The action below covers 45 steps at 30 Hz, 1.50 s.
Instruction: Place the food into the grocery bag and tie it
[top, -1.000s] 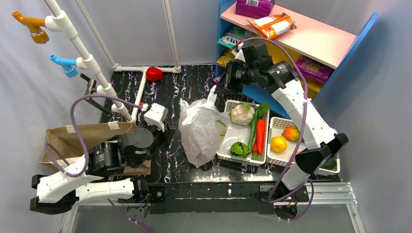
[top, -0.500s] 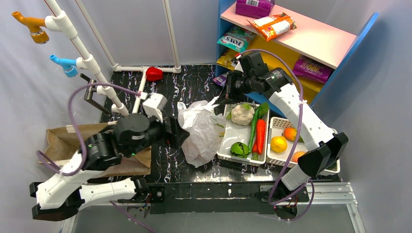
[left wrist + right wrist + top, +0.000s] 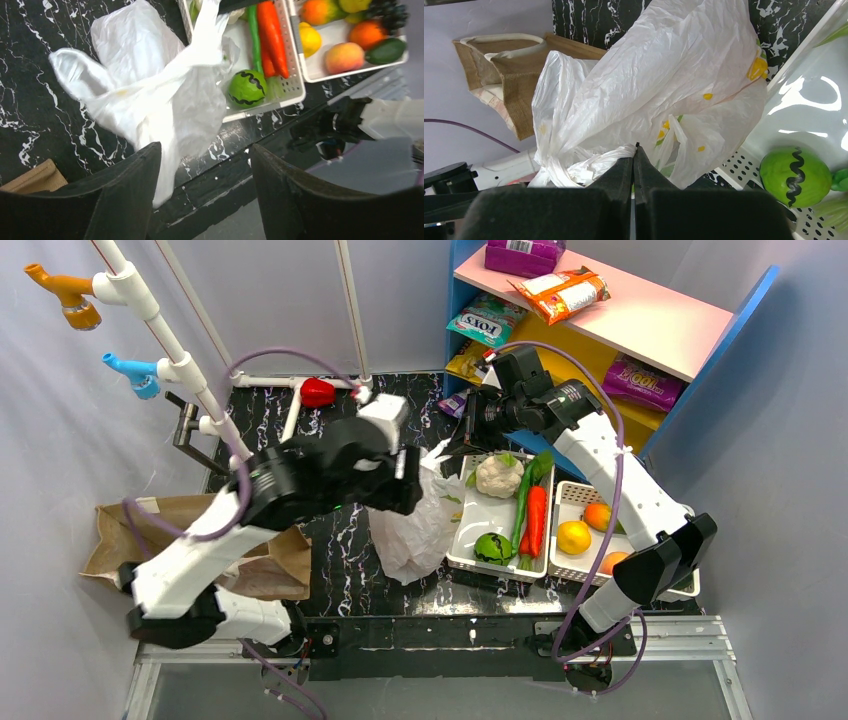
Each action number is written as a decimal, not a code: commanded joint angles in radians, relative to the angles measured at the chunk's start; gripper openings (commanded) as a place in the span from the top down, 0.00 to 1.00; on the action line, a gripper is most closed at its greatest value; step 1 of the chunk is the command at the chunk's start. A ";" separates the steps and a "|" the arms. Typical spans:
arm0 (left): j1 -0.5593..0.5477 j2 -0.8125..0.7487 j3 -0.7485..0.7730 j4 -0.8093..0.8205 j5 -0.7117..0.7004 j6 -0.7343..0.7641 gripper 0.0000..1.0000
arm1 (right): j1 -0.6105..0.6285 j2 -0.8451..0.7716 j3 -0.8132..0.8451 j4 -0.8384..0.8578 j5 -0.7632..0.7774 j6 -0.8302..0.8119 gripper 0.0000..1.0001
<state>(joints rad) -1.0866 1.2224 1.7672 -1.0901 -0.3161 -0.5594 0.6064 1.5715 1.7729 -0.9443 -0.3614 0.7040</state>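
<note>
The white plastic grocery bag (image 3: 415, 525) lies crumpled on the black marbled table. My right gripper (image 3: 635, 150) is shut on a twisted handle of the grocery bag (image 3: 589, 162) and holds it up at the bag's far right corner (image 3: 438, 448). My left gripper (image 3: 205, 147) hangs open and empty above the bag's left side (image 3: 398, 490). Food sits in two white baskets (image 3: 462, 540): a cauliflower (image 3: 498, 475), a carrot (image 3: 536, 520), a green striped ball (image 3: 247, 89), a lemon (image 3: 573, 537) and a peach (image 3: 600, 515). Whether any food is inside the bag is hidden.
A brown paper bag (image 3: 200, 540) lies at the left. A red toy (image 3: 317, 392) rests by the white pipe frame (image 3: 290, 420) at the back. A blue and pink shelf (image 3: 610, 310) with snack packets stands behind the baskets.
My left arm has risen from beside the brown paper bag and swung right over the white bag, its jaws having opened and now closing. The right gripper shifted slightly down and right, still pinching the handle.
</note>
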 commanded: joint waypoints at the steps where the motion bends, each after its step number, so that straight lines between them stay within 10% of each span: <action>1: 0.019 0.135 0.135 -0.116 -0.063 -0.018 0.39 | 0.001 -0.015 0.029 -0.014 -0.021 -0.009 0.99; 31: 0.053 0.131 0.038 -0.124 -0.083 0.037 0.62 | 0.001 -0.028 0.023 -0.018 -0.030 -0.023 0.99; 45: 0.061 0.111 -0.009 -0.110 -0.110 0.036 0.45 | 0.001 -0.025 0.020 -0.019 -0.037 -0.025 0.99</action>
<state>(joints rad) -1.0359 1.3773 1.7580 -1.1973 -0.3874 -0.5320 0.6064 1.5715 1.7729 -0.9699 -0.3809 0.6991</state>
